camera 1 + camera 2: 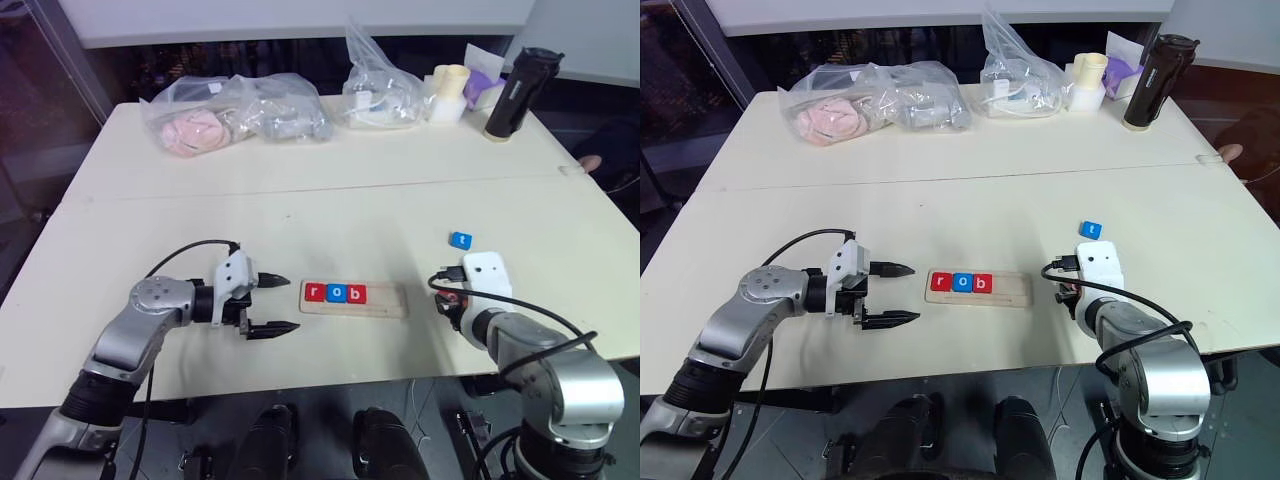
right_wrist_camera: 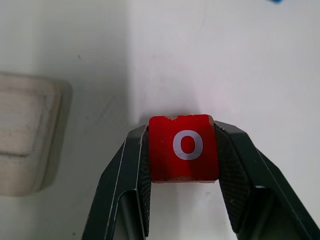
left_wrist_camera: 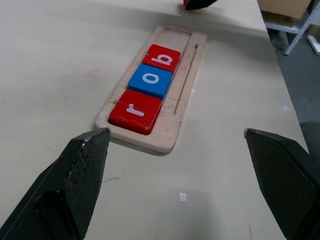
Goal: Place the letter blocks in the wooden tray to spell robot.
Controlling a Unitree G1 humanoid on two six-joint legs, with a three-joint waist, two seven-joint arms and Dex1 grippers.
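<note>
The right gripper (image 2: pixel 184 150) is clamping the red o block (image 2: pixel 184 147) just right of the wooden tray (image 1: pixel 390 301). The tray is holding r, o, b; the left gripper (image 1: pixel 281 304) is resting spread wide beside its left end. The blue t block (image 1: pixel 460 240) is lying apart.

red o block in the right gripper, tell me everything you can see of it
The red o block is a small square tile, glossy red like painted wood, with a white lowercase o on its upper face and pale chipped spots along its edges. It sits clamped between the right gripper's two black fingers, one on each side face. It is off the right end of the wooden tray, not in it, over the pale table.
</note>
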